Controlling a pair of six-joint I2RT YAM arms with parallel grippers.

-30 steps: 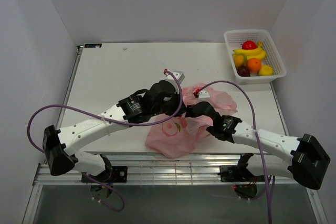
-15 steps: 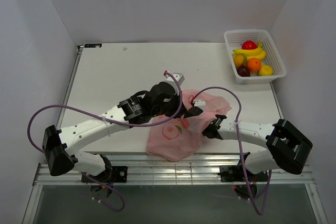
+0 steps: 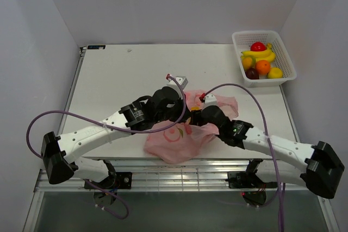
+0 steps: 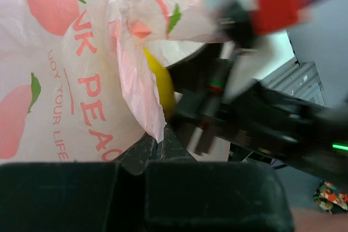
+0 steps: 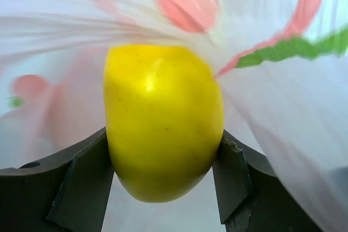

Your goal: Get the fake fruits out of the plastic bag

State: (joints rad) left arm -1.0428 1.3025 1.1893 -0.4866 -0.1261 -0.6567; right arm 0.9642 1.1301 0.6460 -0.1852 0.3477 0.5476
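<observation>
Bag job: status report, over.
Left pincer shut on the bag edge. Right pincer clamped on yellow fruit, inside the bag. Bag film drapes close around it.

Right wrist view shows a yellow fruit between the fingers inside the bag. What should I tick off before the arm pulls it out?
1. Both fingers of the right gripper touch the yellow fruit: ok.
2. No film of the plastic bag caught between fingers and fruit: ok on the sides that show.
3. Left gripper shut on the bag's edge beside the opening: ok.
4. Fruit free of the bag: not ok, plastic lies all around it.
5. Other fruits left inside the bag: cannot tell.
</observation>
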